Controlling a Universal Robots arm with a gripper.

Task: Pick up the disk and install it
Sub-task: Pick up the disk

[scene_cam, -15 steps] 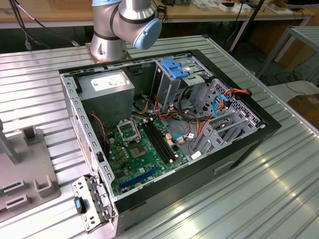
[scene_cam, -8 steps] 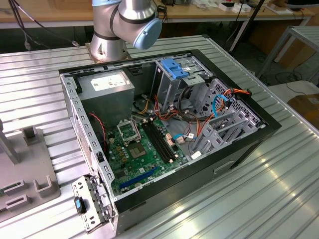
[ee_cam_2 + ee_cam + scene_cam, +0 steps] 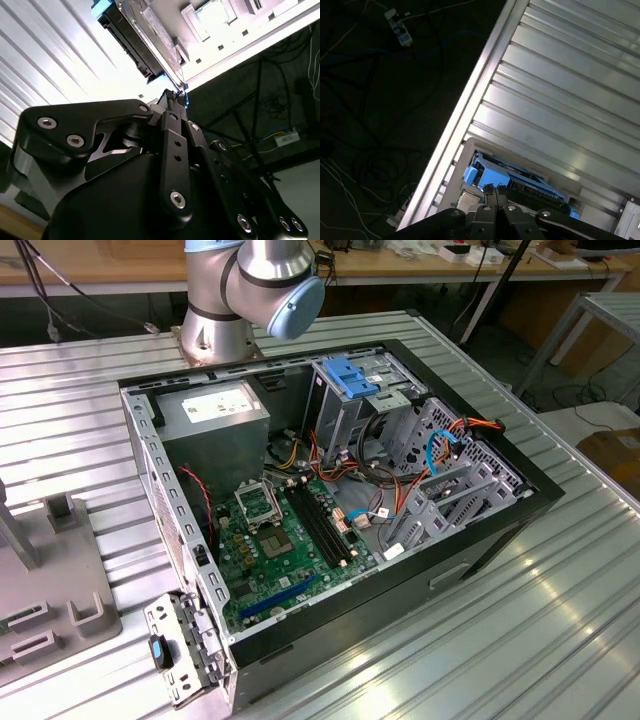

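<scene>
In both wrist views the disk (image 3: 134, 34) (image 3: 516, 176) lies just past my fingertips. It is a flat dark and silver drive with blue rails along its edges. It rests in a pale holder (image 3: 216, 14) on the ribbed metal table (image 3: 560, 100), close to the table's edge. My gripper (image 3: 175, 96) (image 3: 494, 190) is shut, with its two black fingers side by side and nothing visible between them. The tips point at one end of the disk; I cannot tell whether they touch it.
In the exterior view an open computer case (image 3: 505, 505) lies on the table below the arm's base (image 3: 245, 295). Inside it are a drive cage with blue rails (image 3: 352, 378), a grey power supply (image 3: 215, 412) and a green board (image 3: 280, 545). Grey fixtures (image 3: 45, 605) stand at the exterior view's left.
</scene>
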